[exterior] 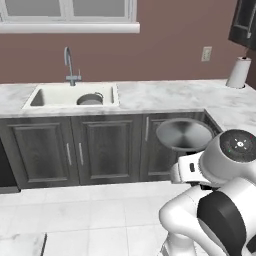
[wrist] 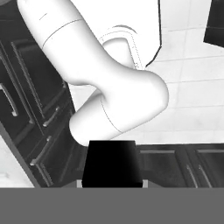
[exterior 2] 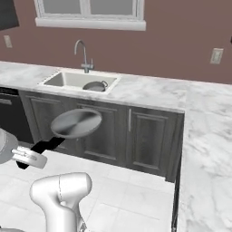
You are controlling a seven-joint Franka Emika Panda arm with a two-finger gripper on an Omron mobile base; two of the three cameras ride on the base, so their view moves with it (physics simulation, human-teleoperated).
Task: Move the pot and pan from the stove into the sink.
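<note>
One half of the job looks done: the pot (exterior: 90,99) sits inside the sink (exterior: 50,95), toward its right end, below and a little right of the faucet (exterior: 70,65); from the right base view I see the same thing, the pot (exterior 2: 95,85) resting in the basin (exterior 2: 68,79) with one loop handle showing on its right side.

The pan (exterior: 183,134) is the half that is left; I carry it in the air, out in front of the dark cabinets (exterior: 80,150) and above the level of the marble counter (exterior: 165,95), well to the right of the sink; its bowl faces up and tilts a little; in the right base view the pan (exterior 2: 76,123) hangs in front of the cabinet doors with its dark handle (exterior 2: 43,146) running down and left toward my hand.

My gripper (exterior 2: 30,157) sits at the end of that handle; my fingers stand nearly together with something thin between them, and I judge they are clamped on the handle, though the tips themselves are hard to make out; the dark block at the bottom of the hand view fits that.

What remains, as I judge it: drive forward to the counter with the pan, bring it left over the basin, and lower it in beside the pot without knocking the faucet.
</note>
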